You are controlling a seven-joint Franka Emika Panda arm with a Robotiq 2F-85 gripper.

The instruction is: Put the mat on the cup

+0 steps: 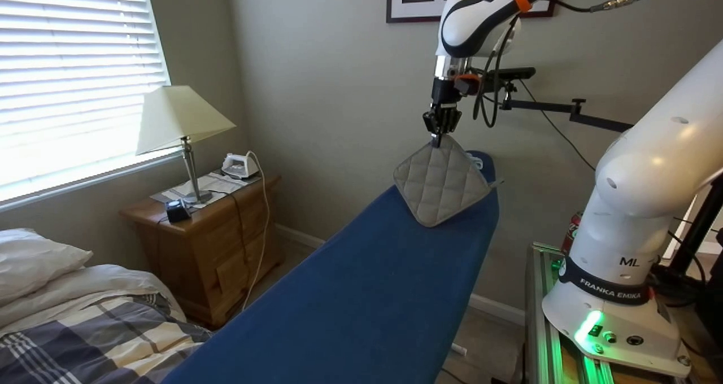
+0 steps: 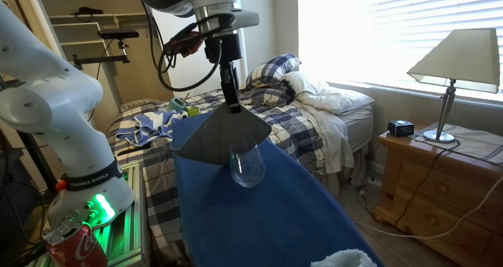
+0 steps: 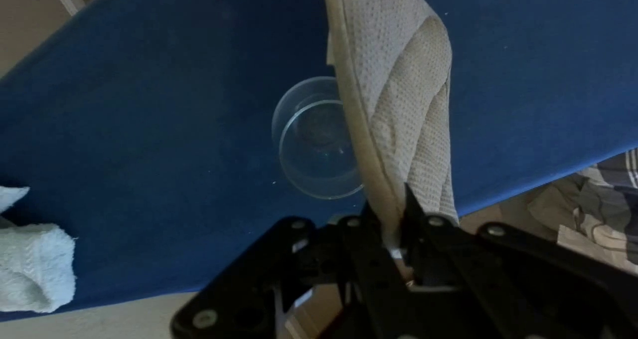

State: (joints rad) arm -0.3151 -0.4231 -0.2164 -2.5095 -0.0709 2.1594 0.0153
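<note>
The mat point(image 1: 443, 183) is a grey-beige quilted square held by one corner, hanging down over the blue ironing board. It also shows in an exterior view point(image 2: 220, 137) and in the wrist view point(image 3: 394, 80). My gripper point(image 1: 436, 141) is shut on its top corner, seen also in the wrist view point(image 3: 392, 214). The cup point(image 2: 247, 169) is a clear glass tumbler standing upright on the board, beside the hanging mat. In the wrist view the mat's edge hides the right side of the cup point(image 3: 316, 144). I cannot tell whether mat and cup touch.
The blue ironing board point(image 1: 361, 299) narrows toward its far end. A white cloth point(image 2: 346, 259) lies on it, also in the wrist view point(image 3: 37, 269). A red can point(image 2: 76, 245) stands by the robot base. A nightstand point(image 1: 197, 260) with a lamp and a bed stand beside the board.
</note>
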